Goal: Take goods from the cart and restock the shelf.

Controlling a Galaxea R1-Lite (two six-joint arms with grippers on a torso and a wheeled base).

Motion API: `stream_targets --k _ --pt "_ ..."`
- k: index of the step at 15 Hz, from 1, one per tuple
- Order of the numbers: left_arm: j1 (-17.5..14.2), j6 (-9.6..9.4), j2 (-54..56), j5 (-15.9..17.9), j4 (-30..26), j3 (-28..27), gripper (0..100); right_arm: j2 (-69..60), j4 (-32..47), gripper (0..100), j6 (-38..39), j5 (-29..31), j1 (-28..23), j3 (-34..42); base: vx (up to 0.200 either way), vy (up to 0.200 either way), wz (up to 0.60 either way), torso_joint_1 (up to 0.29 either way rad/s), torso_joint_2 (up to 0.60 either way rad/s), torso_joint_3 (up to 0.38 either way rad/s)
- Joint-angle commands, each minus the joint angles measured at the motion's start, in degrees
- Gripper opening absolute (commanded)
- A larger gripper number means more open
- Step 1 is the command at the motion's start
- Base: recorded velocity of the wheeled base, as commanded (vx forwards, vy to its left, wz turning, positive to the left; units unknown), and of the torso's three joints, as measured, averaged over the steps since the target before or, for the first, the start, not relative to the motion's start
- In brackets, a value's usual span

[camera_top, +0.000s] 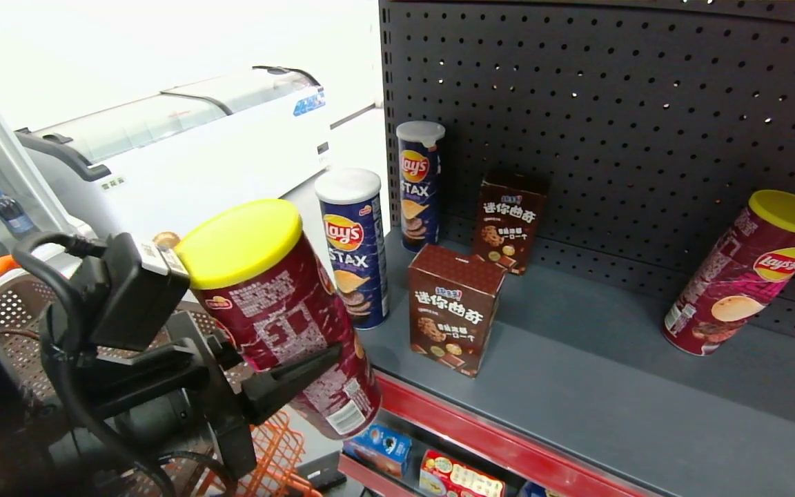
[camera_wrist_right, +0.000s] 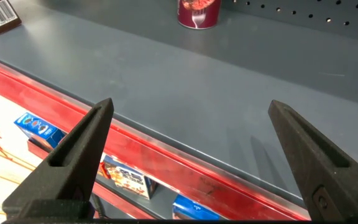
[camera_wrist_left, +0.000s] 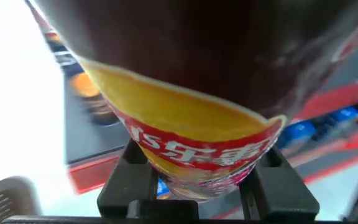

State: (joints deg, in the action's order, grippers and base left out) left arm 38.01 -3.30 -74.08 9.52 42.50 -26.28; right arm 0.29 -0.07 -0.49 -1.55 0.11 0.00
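In the head view, your left tool [camera_top: 280, 352] grips a red can [camera_top: 266, 304] with a yellow lid. It is tilted at the lower left of the frame, just beside the shelf [camera_top: 577, 386].

At the left wrist, the fingers [camera_wrist_left: 126, 183] pinch that can.

At the right wrist, your right tool [camera_wrist_right: 191, 109] gapes wide over the shelf's front.

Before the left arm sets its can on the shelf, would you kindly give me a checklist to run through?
1. Grasp: left pincer shut on held can, ok.
2. Tilt: held can not upright, not ok.
3. Space: bare shelf to the right of front box, ok.
4. Other arm: right pincer open and empty, ok.
5. Neighbour: shelved red can stands upright, ok.
6. Grip firmness: cannot tell.
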Motion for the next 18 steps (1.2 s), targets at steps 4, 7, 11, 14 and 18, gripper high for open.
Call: stream_targets --k 4,7,11,14,18 --pt "2.68 -0.65 -2.56 7.53 -0.05 0.27 0 0.06 -0.01 100 -0.04 -0.03 -0.02 0.00 0.000 0.000 -0.15 0.002 0.00 0.001" --pt "3.03 -0.74 -2.65 9.38 -0.05 0.53 0 0.06 -0.01 100 -0.04 -0.03 -0.02 0.00 0.000 0.000 -0.60 0.001 0.00 0.002" --pt "3.30 -0.74 -3.53 10.78 0.04 0.27 0 0.06 -0.01 100 -0.04 -0.03 -0.02 0.00 0.000 0.000 -0.60 0.004 0.01 0.000" --pt "3.21 -0.74 -4.05 10.78 0.04 0.00 0 0.06 -0.01 100 -0.04 -0.03 -0.02 0.00 0.000 0.000 -0.60 0.006 0.00 0.004" --pt "2.68 -0.74 -4.05 10.61 0.04 0.09 0 0.06 -0.01 100 -0.04 -0.03 -0.02 0.00 0.000 0.000 -0.15 0.001 0.00 0.001"
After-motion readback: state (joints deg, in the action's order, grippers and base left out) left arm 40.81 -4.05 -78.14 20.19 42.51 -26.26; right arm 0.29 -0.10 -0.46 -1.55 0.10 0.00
